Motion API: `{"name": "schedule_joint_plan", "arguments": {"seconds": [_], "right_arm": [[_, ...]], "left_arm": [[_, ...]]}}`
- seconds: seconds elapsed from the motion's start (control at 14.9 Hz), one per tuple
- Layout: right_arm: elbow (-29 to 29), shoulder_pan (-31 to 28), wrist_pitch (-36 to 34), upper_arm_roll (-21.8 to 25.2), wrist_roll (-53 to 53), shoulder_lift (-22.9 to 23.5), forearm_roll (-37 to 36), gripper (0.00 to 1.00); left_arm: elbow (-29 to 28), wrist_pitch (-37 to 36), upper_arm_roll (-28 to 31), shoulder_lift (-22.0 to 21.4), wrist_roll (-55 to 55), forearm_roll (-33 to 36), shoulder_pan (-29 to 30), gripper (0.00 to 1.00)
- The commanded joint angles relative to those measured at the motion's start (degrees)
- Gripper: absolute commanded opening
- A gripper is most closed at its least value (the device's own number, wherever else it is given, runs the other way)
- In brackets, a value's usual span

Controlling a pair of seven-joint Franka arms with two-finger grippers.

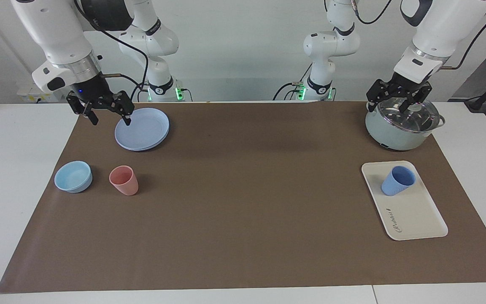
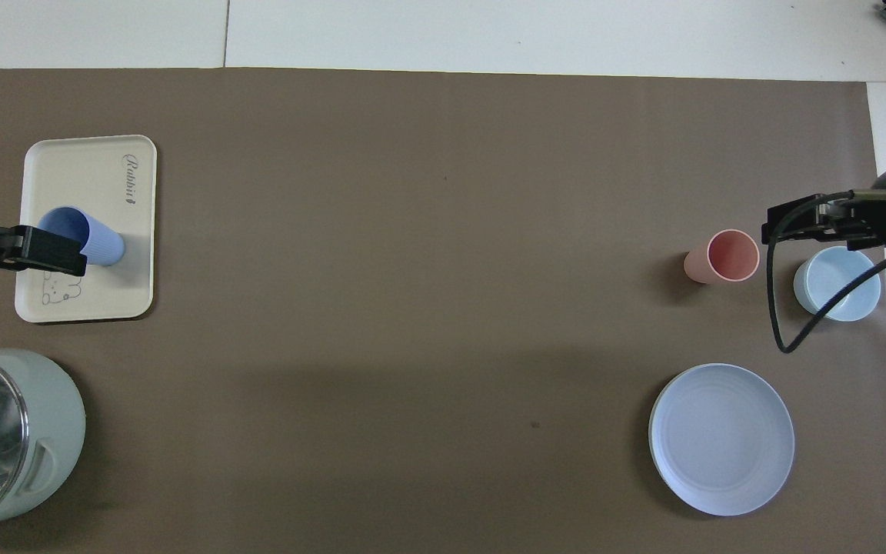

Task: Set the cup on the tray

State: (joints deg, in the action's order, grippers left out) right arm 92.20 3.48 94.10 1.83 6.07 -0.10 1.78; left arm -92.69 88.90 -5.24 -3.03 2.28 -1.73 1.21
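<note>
the tray (image 1: pixel 416 215) is lying at the left arm's end of the table, the cup (image 1: pixel 397 180) standing upright on it. the left gripper (image 1: pixel 397 104) is hanging over the pot (image 1: pixel 399 126), jaws spread and empty. the right gripper (image 1: pixel 109 120) is hovering spread wide, empty, beside the plate (image 1: pixel 144 131).

Plain pale wall (image 1: pixel 234 50) up top, evenly lit, no hard shadows. White surface (image 1: pixel 19 177) below, seamed near the front edge, draped with a broad brown mat (image 1: pixel 243 211). White socket box (image 1: pixel 30 95) low on the wall at one end. Dark cables (image 1: pixel 485 90) trailing at the other.
</note>
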Motion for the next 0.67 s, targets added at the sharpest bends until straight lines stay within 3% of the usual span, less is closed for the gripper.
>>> {"name": "schedule_joint_plan", "arguments": {"seconds": [0.0, 0.61], "right_arm": [[1.7, 0.0, -0.2, -0.4, -1.5, -1.2, -1.4, 1.0], [1.6, 1.0, 0.2, -0.6, -1.5, -1.2, -3.0, 1.0]], "left_arm": [[-1.8, 1.5, -0.2, -1.6, -0.5, 0.8, 0.3, 1.0], [-0.1, -2.1, 0.0, -1.2, -0.4, 1.2, 0.5, 1.0]]}}
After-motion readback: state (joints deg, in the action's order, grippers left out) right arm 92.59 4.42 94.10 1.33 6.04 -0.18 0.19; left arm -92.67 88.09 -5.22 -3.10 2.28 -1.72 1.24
